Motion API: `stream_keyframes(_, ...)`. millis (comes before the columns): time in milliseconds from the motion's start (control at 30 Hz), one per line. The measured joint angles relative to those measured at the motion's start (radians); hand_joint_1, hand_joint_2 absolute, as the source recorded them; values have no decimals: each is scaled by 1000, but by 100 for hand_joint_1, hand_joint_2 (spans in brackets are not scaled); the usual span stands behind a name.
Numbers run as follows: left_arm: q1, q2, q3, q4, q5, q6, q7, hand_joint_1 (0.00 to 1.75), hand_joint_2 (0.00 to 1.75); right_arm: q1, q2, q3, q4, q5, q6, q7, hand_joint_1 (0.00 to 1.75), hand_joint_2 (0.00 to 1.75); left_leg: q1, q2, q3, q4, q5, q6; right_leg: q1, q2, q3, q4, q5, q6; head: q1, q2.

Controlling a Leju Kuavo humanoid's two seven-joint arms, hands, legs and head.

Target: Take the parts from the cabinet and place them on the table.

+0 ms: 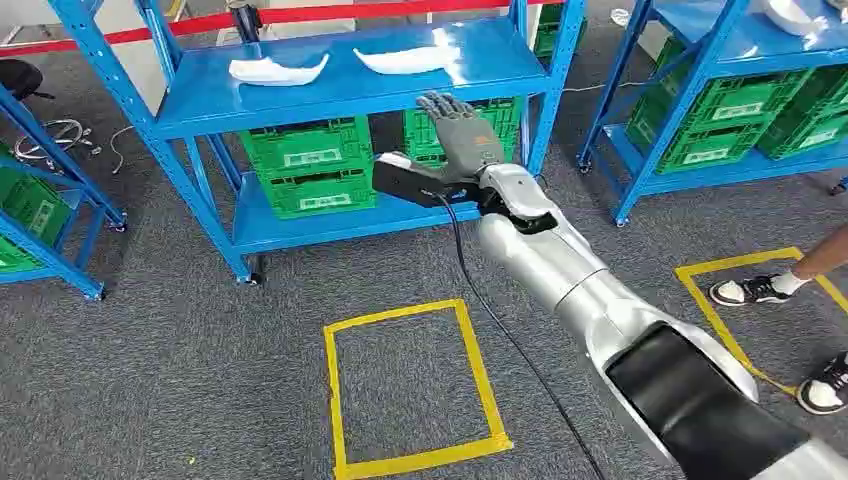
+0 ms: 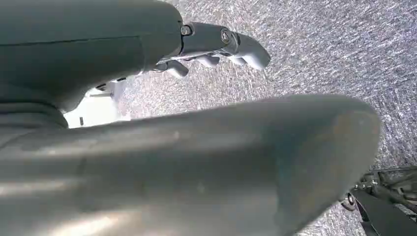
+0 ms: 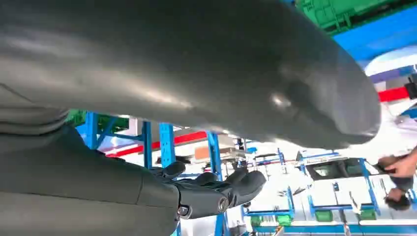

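Two white parts lie side by side on the top shelf of the blue rack: the left part left of the middle of the shelf, the right part just right of it, close together but apart. Under that shelf, four green crates show, two stacked at the left and two behind the right hand. A second blue rack at the right edge of the head view carries more green crates. On the grey carpet lies one full yellow tape square, with part of another beside a person's shoes

The right hand is raised in front of the shelf's front edge, below the right part and not touching it, palm flat, fingers spread upward, holding nothing. The left hand hangs over the carpet, fingers loosely curled, holding nothing
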Motion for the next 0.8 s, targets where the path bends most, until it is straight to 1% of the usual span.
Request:
stream_keyframes(400,0,0,0,0,7,0,7,0,0,6,5,47,14,3,10,-3,0,0,0,0,0,0,0,0,0,0,0,0,0,0,0,0)
stream_keyframes(667,0,3,0,0,8,0,11,0,0,8,24,87,25,8,32,9,0,0,0,0,0,0,0,0,0,0,0,0,0,0,0,0)
stream_keyframes(800,-1,3,-5,0,-1,-2,11,0,0,12,36,108,38,16,29,22,0,0,0,0,0,0,0,0,0,0,-1,0,0,0,0,0)
